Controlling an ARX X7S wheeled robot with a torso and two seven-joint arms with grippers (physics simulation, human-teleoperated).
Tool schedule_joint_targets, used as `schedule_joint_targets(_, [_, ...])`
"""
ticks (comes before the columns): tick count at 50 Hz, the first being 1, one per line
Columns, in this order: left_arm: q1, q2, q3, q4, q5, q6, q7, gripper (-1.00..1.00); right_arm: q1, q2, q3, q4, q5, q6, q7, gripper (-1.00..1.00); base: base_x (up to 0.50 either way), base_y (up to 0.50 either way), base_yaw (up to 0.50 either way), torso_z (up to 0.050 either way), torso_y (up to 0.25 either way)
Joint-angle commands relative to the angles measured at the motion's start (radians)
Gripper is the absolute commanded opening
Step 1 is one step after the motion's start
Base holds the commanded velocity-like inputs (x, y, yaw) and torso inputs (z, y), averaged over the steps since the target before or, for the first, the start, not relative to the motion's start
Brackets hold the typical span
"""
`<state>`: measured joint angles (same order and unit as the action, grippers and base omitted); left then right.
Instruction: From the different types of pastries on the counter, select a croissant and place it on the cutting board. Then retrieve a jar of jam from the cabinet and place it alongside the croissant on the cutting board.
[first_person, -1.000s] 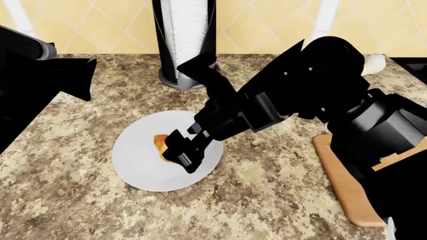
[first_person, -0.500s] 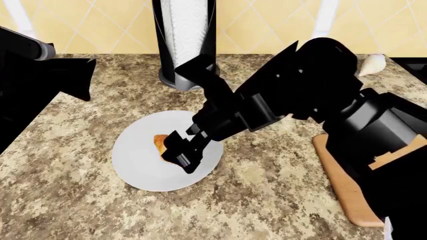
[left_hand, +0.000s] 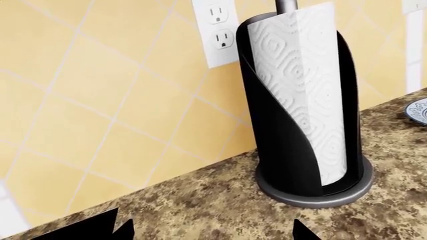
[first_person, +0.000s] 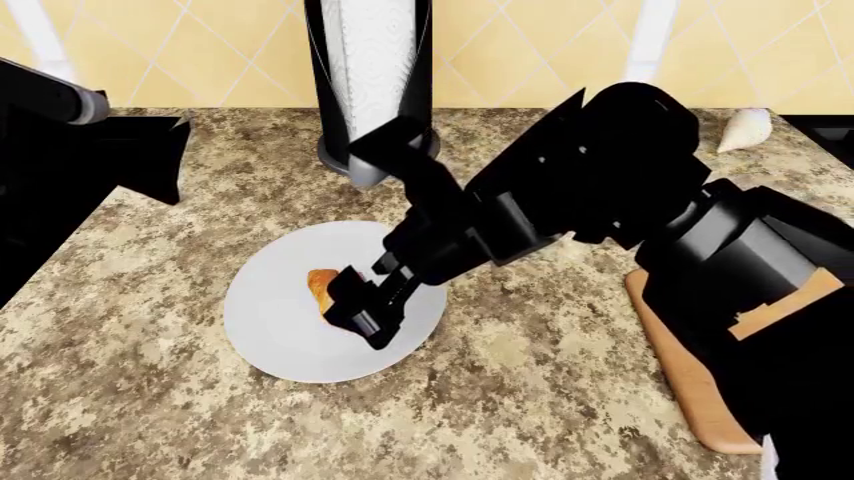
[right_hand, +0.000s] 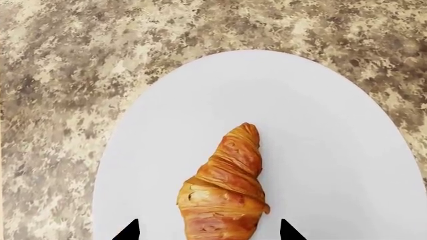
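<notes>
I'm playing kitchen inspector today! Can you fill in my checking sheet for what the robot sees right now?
Surface: speckled granite counter.
Job's things: croissant lies on a round white plate; cutting board at the right, mostly hidden behind the right arm; jam jar, cupcake: nothing seen.
Clutter: paper towel holder standing upright at the back of the counter; a pale object at the far right, too small to identify.
Grippers: right gripper open, fingertips either side of the croissant; left gripper open, over the counter near the towel holder.
Cables: nothing seen.
Surroundings: yellow tiled wall with a white outlet.
</notes>
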<state>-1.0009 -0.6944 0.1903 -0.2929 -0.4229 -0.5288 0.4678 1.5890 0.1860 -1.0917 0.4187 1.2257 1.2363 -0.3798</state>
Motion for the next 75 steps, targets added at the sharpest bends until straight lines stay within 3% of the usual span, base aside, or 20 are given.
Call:
schedule_joint_targets(1, [0.004, -0.001, -0.003, -0.010, -0.001, 0.007, 0.000, 1.00, 0.000, -0.014, -0.024, 0.023, -0.018, -0.016, -0.027, 1.00, 0.00, 0.00, 0.00, 0.000, 0.000])
schedule_joint_targets(47, [0.012, 0.002, -0.008, -0.045, -0.004, 0.033, 0.004, 1.00, -0.005, -0.038, -0.071, 0.056, -0.032, -0.035, -0.061, 1.00, 0.00, 0.00, 0.00, 0.000, 0.000])
schedule_joint_targets(48, [0.013, 0.002, -0.008, -0.045, -0.005, 0.032, 0.005, 1.00, -0.005, -0.038, -0.071, 0.057, -0.032, -0.036, -0.062, -1.00, 0.00, 0.00, 0.00, 0.000, 0.000])
schedule_joint_targets(65, [0.013, -0.001, -0.008, -0.040, -0.008, 0.027, 0.004, 1.00, 0.001, -0.033, -0.082, 0.046, -0.033, -0.042, -0.071, -1.00, 0.00, 0.00, 0.00, 0.000, 0.000])
schedule_joint_targets(75, [0.001, -0.003, -0.011, -0.024, -0.013, 0.016, 0.000, 1.00, 0.141, 0.018, -0.035, 0.037, -0.047, -0.034, -0.027, -1.00, 0.00, 0.00, 0.00, 0.000, 0.000])
